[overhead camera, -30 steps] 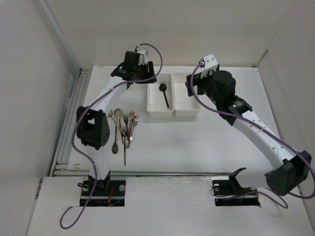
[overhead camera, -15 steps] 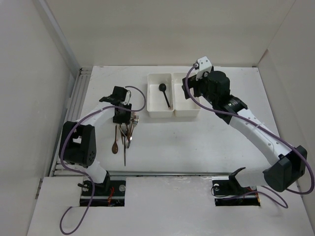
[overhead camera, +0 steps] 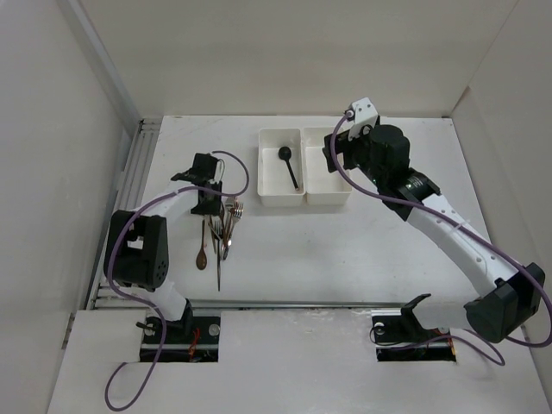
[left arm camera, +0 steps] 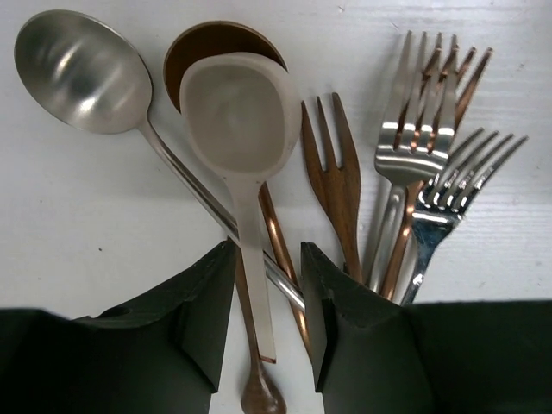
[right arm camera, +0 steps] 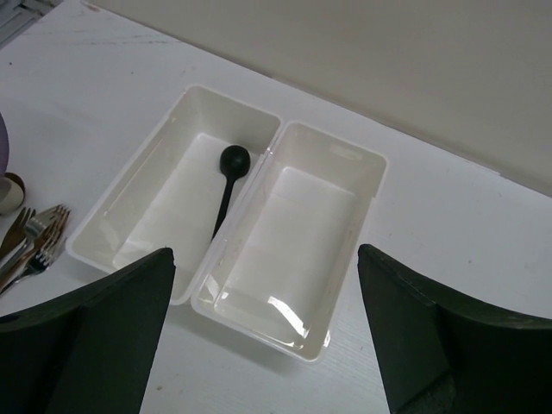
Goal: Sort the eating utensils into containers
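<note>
- Straddling the handle of the pale translucent spoon (left arm camera: 237, 112), the left gripper (left arm camera: 266, 285) has its jaws drawn to a narrow gap, one finger on each side; a sliver of space shows either way, so I judge that nothing is pinched yet
- Between the same fingers run the handle of the silver spoon (left arm camera: 82, 73) and that of the copper-brown spoon (left arm camera: 216, 39), crossing just beneath the pale one; a squeeze here could catch two or three handles and lift a bundle
- Just right of the fingers, the copper fork (left arm camera: 332, 164) and the silver forks (left arm camera: 418, 151) overlap, tines pointing away from the hand, handles running under the right finger; a lift could drag or scatter them
- Thin handles lying flat on the table (left arm camera: 69, 216) may slip out or swing in the grip
- The right gripper (right arm camera: 263, 259) is spread wide and holds nothing; the containers (right arm camera: 185, 95) lie below and ahead of it, with the black spoon (right arm camera: 231, 168) in the compartment nearer its left finger
</note>
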